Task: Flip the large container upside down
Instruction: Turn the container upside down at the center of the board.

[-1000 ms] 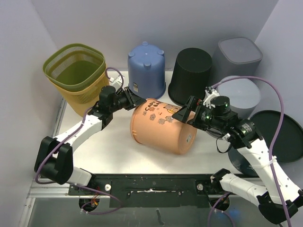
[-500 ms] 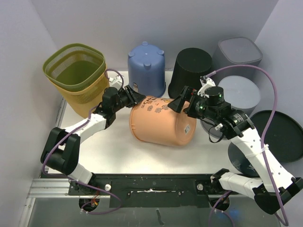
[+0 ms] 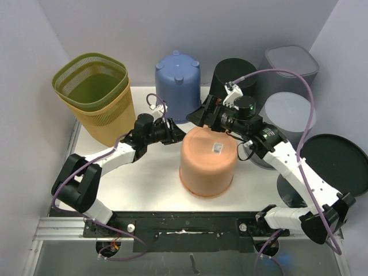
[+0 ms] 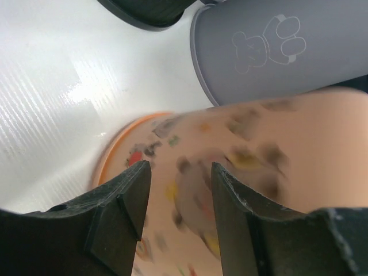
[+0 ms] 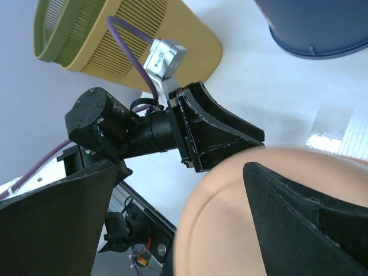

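The large container (image 3: 208,164), an orange bin printed with small pictures, stands upside down near the middle of the white tabletop (image 3: 149,178). Its rim is flat on the surface and its closed base faces up, with a small label on it. The left hand (image 3: 177,133) sits at the container's upper left side. Its fingers are apart, the printed wall shows in the gap between them, and it grips nothing. The right hand (image 3: 201,115) hovers just behind the container's upturned base, fingers spread wide and released. Directly behind the container stands an upturned blue bin (image 3: 178,83), with a black bin (image 3: 233,86) behind and to the right. Two grey bins (image 3: 290,72) lie farther to the container's right. Stacked green and yellow mesh baskets (image 3: 92,86) stand well off to the container's back left.
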Available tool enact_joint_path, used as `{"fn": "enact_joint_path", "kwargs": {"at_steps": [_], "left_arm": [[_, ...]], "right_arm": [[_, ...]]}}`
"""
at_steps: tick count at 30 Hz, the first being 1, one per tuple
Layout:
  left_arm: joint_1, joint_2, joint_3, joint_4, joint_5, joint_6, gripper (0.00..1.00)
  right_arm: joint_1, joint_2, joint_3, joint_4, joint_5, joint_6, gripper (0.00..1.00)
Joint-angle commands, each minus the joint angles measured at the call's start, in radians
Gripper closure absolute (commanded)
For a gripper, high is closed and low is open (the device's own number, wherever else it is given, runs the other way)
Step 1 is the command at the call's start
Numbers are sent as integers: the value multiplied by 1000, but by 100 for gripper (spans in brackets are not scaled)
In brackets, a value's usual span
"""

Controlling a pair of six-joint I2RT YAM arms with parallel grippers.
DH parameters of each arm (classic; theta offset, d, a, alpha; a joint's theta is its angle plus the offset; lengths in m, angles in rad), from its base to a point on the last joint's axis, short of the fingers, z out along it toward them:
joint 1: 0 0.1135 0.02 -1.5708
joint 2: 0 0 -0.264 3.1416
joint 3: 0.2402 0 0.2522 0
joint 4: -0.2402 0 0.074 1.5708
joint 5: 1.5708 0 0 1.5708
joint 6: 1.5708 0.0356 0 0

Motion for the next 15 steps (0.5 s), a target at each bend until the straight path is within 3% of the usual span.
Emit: {"fn": "enact_joint_path", "kwargs": {"at_steps": [1,7,15], "left_arm": [[4,-12,27,44,67,18,54],[18,-51,78,-41,68,60,53],[73,-196,237,-368,45,209,51]], "right_arm": [[19,15,44,83,-42,-14,3],[22,-22,84,-55,-8,-95,2],[21,-128,137,-384,197,-219,2]]}}
